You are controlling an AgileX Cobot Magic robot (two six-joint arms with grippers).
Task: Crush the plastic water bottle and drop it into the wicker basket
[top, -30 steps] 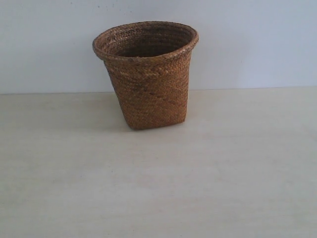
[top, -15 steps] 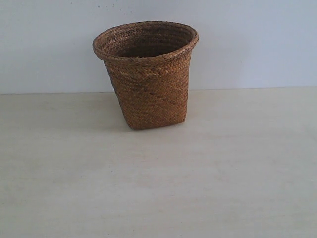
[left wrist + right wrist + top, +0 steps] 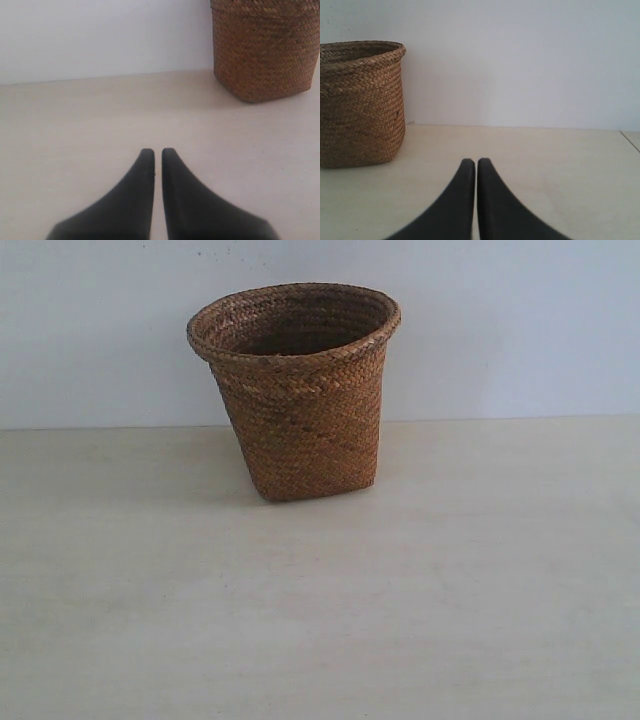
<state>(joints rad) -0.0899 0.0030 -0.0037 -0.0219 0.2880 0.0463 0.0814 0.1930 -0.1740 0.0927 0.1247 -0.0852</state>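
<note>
The brown wicker basket (image 3: 295,390) stands upright near the back of the pale table, its wide braided rim facing up. It also shows in the left wrist view as the basket (image 3: 265,50) and in the right wrist view as the basket (image 3: 360,102). The plastic water bottle is out of view in every frame. My left gripper (image 3: 157,151) is shut with nothing between its black fingers, high over the table and well short of the basket. My right gripper (image 3: 472,161) is shut and empty too, off to the basket's other side. Neither gripper appears in the exterior view.
A pale wooden table (image 3: 320,620) spreads in front of the basket. A plain white wall (image 3: 520,320) rises right behind it. The table's edge (image 3: 630,140) shows at the far side of the right wrist view.
</note>
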